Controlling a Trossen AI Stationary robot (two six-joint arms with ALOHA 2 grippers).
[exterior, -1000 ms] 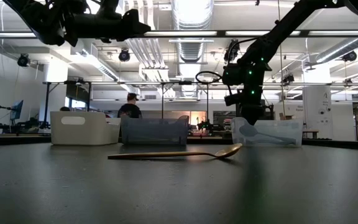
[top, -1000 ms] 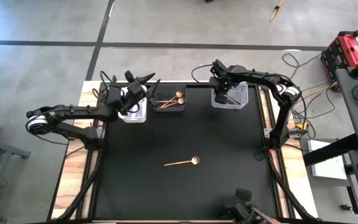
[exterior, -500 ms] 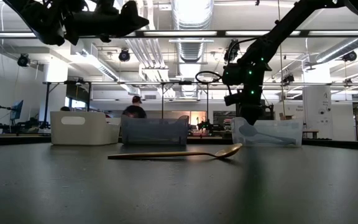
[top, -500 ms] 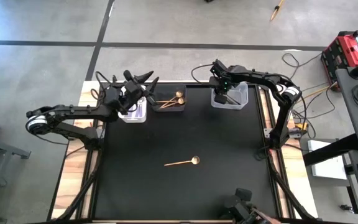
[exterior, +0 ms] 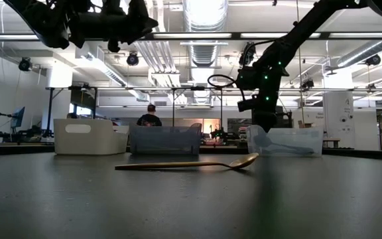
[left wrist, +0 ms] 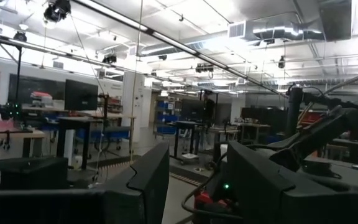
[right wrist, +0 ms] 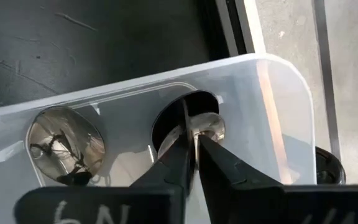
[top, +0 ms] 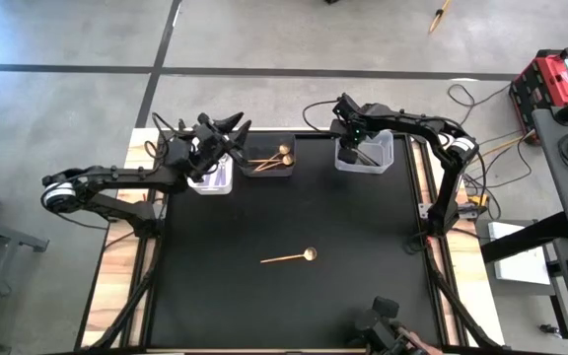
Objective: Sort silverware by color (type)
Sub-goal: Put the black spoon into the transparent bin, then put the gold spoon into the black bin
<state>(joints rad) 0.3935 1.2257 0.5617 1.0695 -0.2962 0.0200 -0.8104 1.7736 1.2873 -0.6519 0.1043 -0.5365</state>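
Note:
One gold spoon [top: 289, 257] [exterior: 191, 163] lies flat on the black mat, mid-table. More gold spoons [top: 272, 156] lie in the dark bin [top: 269, 172]. My right gripper [top: 360, 146] [right wrist: 195, 140] points down into the clear bin [top: 383, 160] [exterior: 290, 141], shut on a dark grey spoon. A second grey spoon's bowl [right wrist: 67, 143] lies beside it on the bin floor. My left gripper [top: 228, 124] [left wrist: 197, 180] hovers open and level, high over the white bin [top: 212, 187] [exterior: 88, 136], touching nothing. My right gripper comes from above, pointing down into the clear bin, with its fingertips [right wrist: 185, 146] nearly together at the neck of a dark grey spoon, just behind the bowl [right wrist: 210, 124]. The bowl sits low in the bin. The handle is hidden under the gripper.
The three bins stand in a row along the table's far edge. Wooden table borders flank the mat on the left and right. Another dark device [top: 383, 330] sits at the near edge. A person [exterior: 150, 118] moves in the room far behind the table.
My left gripper has risen a little and drawn slightly toward the left above the white bin, staying open. My right gripper has stayed in the clear bin. The gold spoon on the mat has not moved.

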